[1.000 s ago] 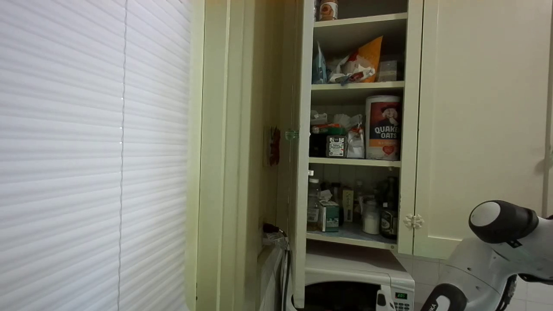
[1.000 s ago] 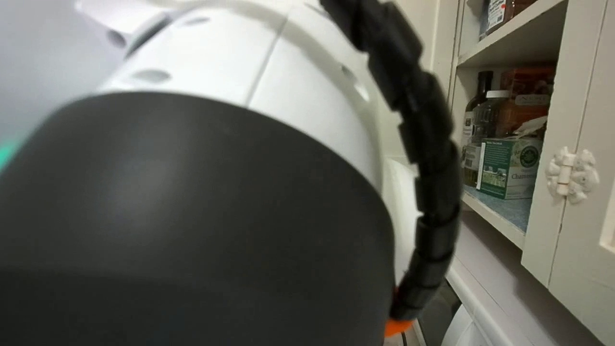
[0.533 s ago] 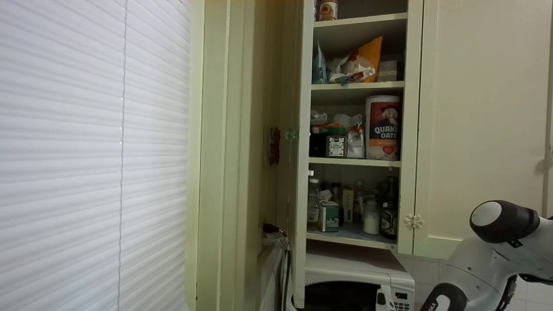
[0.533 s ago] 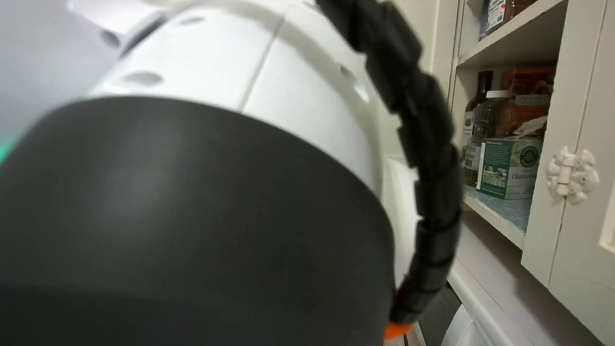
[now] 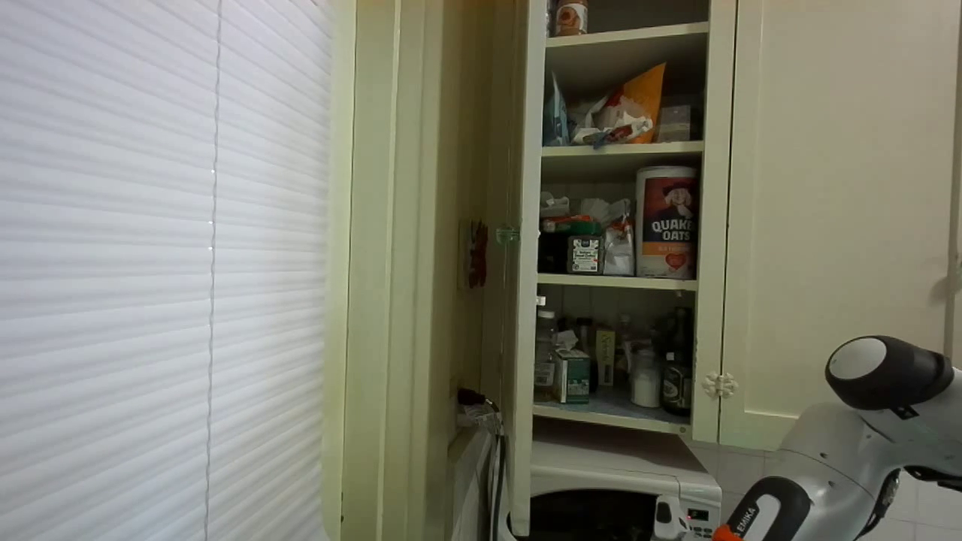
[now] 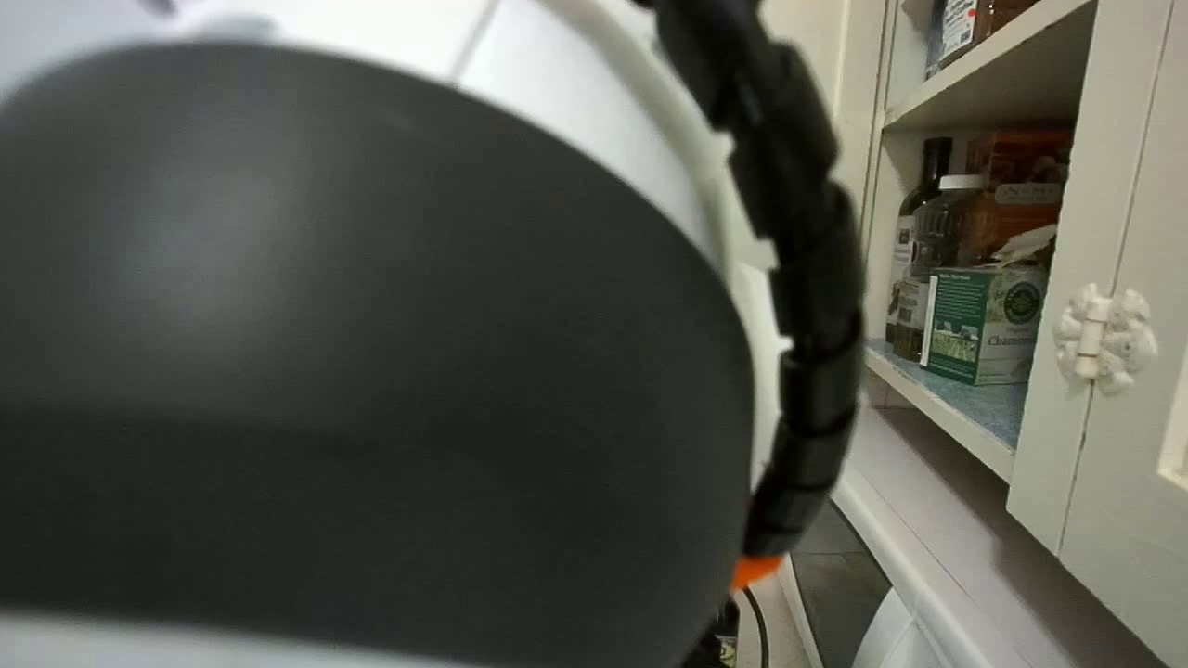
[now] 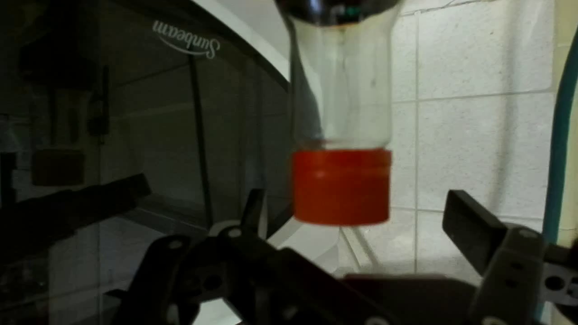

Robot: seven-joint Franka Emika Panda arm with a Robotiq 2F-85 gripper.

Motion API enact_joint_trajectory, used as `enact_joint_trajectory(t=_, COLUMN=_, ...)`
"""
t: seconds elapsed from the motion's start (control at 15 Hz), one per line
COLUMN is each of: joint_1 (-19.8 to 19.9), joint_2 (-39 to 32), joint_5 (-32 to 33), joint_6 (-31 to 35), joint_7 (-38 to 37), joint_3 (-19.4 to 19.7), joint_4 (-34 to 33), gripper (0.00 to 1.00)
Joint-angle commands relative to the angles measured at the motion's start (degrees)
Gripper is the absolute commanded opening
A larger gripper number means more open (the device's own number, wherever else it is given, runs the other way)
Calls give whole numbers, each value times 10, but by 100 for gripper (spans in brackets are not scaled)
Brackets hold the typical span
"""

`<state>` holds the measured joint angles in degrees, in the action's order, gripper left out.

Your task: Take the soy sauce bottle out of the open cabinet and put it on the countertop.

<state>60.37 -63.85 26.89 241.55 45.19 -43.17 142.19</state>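
Observation:
In the wrist view, which stands upside down, a clear bottle with a red cap and dark contents, the soy sauce bottle (image 7: 343,90), reaches between my gripper's (image 7: 356,207) fingers. The jaws are open, with gaps on both sides of the cap, so nothing is gripped. Its base is outside that view. The open cabinet (image 5: 616,283), crowded with jars, boxes and bottles, shows in both exterior views. Low in an exterior view, a dark labelled object (image 6: 722,640) peeks out under my arm; whether it is this bottle is unclear. A pale strip, perhaps the countertop (image 6: 784,635), lies beside it.
A white microwave (image 5: 616,451) stands below the cabinet, its dark door (image 7: 153,135) close beside the bottle. White wall tiles (image 7: 474,149) and a teal cable (image 7: 560,135) are at the wrist view's right. The cabinet door (image 5: 522,300) stands open.
The jaws have opened wide. My arm has shifted right and slightly up in an exterior view, where its orange part now shows. The dark labelled object has come into sight.

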Motion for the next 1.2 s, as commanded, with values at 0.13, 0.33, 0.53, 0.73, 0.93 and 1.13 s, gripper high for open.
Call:
enact_joint_trajectory(t=0.13, joint_1=64, joint_2=45, joint_5=-137, joint_6=8, joint_7=90, joint_3=-90, joint_4=64, gripper=100)
enact_joint_trajectory(t=0.33, joint_1=86, joint_2=77, joint_5=-214, joint_6=8, joint_7=118, joint_3=-131, joint_4=91, gripper=100)
enact_joint_trajectory(t=0.53, joint_1=98, joint_2=122, joint_5=-288, joint_6=8, joint_7=118, joint_3=-167, joint_4=129, gripper=100)
enact_joint_trajectory(t=0.73, joint_1=57, joint_2=224, joint_5=-325, joint_6=8, joint_7=22, joint_3=-149, joint_4=170, gripper=100)
enact_joint_trajectory(t=0.93, joint_1=41, joint_2=211, joint_5=-411, joint_6=0, joint_7=62, joint_3=-190, joint_4=158, gripper=100)
enact_joint_trajectory(t=1.13, joint_1=40, joint_2=238, joint_5=-500, joint_6=-2, joint_7=70, joint_3=-247, joint_4=163, gripper=100)
